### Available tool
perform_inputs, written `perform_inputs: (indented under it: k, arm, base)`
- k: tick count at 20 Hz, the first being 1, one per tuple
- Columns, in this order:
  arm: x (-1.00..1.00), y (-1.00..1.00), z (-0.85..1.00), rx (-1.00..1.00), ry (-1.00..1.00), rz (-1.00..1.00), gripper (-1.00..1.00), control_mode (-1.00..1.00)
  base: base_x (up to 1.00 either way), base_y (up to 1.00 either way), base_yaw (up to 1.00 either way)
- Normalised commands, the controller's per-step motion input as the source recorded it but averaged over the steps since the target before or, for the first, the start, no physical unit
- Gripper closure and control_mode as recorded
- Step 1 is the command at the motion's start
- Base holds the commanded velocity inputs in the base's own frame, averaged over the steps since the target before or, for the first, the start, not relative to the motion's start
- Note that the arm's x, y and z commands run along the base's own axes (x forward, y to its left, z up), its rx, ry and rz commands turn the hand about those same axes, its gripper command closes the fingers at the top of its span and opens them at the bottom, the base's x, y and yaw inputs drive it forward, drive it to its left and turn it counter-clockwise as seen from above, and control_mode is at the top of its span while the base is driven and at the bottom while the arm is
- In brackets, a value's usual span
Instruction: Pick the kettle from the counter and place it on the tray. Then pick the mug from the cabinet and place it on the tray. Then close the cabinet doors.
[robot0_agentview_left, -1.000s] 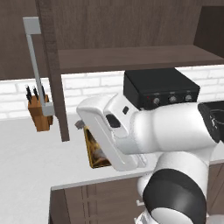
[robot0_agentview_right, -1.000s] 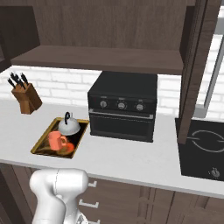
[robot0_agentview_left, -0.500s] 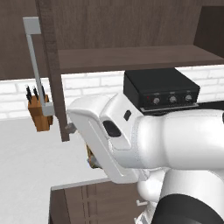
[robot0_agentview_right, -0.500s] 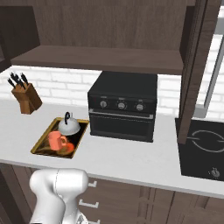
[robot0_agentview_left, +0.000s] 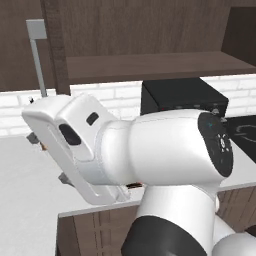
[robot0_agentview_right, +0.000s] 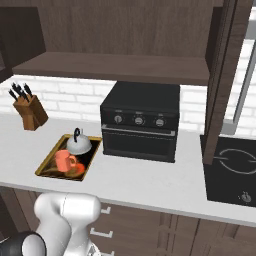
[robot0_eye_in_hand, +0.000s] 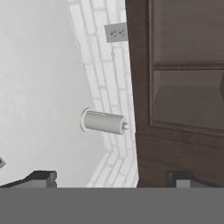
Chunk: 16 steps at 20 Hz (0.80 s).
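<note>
Already the silver-grey kettle (robot0_agentview_right: 79, 144) and the coral mug (robot0_agentview_right: 64, 161) sit together on the gold-rimmed tray (robot0_agentview_right: 47, 162), which lies on the counter (robot0_agentview_right: 145, 180) just left of the black toaster oven (robot0_agentview_right: 141, 120); one kettle, one mug. Above, the wall cabinet (robot0_agentview_right: 115, 66) stands open, both doors swung out: the left door (robot0_agentview_left: 55, 47) with its grey bar handle (robot0_agentview_left: 38, 60), the right door (robot0_agentview_right: 222, 75). A knife block (robot0_agentview_right: 31, 111) sits far left. Bulking close before the left base camera, the arm (robot0_agentview_left: 150, 150) reaches leftward. The gripper (robot0_eye_in_hand: 111, 177) spreads wide, holding nothing, facing a paper towel roll (robot0_eye_in_hand: 103, 121).
</note>
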Motion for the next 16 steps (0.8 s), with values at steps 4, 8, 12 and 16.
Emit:
perform_inputs:
  k: [4,8,12,16]
  arm:
    - [0.19,0.48,0.09,0.0,0.0,0.0,-1.0,-1.0]
    - [0.41,0.3,0.0,0.0,0.0,-0.07,-1.0,-1.0]
    - [0.53,0.06,0.0,0.02,0.0,-0.09,-1.0,-1.0]
    - [0.55,0.01,0.0,0.02,0.0,-0.13,-1.0,-1.0]
  base:
    - [0.0,0.0,0.0]
    - [0.0,0.0,0.0]
    - [0.0,0.0,0.0]
    - [0.0,0.0,0.0]
